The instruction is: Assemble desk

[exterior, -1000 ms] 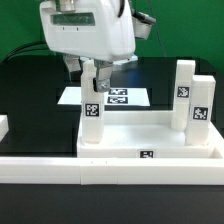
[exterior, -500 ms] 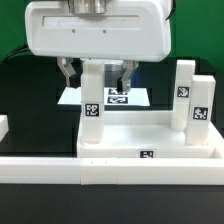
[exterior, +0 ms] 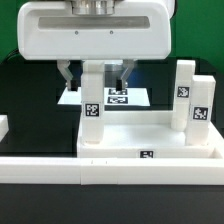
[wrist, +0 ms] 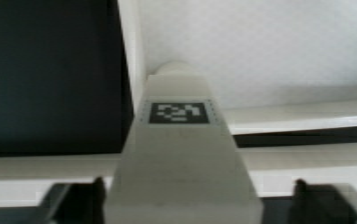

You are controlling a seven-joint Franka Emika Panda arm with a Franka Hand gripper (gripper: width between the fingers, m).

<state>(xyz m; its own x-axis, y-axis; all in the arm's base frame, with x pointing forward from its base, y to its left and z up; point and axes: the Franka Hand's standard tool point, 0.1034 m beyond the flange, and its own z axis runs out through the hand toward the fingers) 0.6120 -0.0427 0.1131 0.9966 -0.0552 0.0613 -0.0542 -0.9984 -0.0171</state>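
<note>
The gripper was pictured poised over the desk, its two fingers set on either side of an upright white leg standing in the tabletop's corner socket at about nine o'clock in the exterior view. The jaws were seen parted a little wider than the leg, with a sliver of gap visible on each side; contact could not be confirmed, and nothing was judged to be held yet. The leg's long axis ran vertically, straight along the line of the gripper above it, so that it lay directly at six o'clock from the wrist. In the wrist view the tagged leg was framed centrally between the dark fingertips. Two further legs were shown standing at the tabletop's three o'clock end, well apart from the gripper. The marker board lay behind, at twelve o'clock. A squeeze on the straddled leg, followed by a twist, was judged the likely coming move.
</note>
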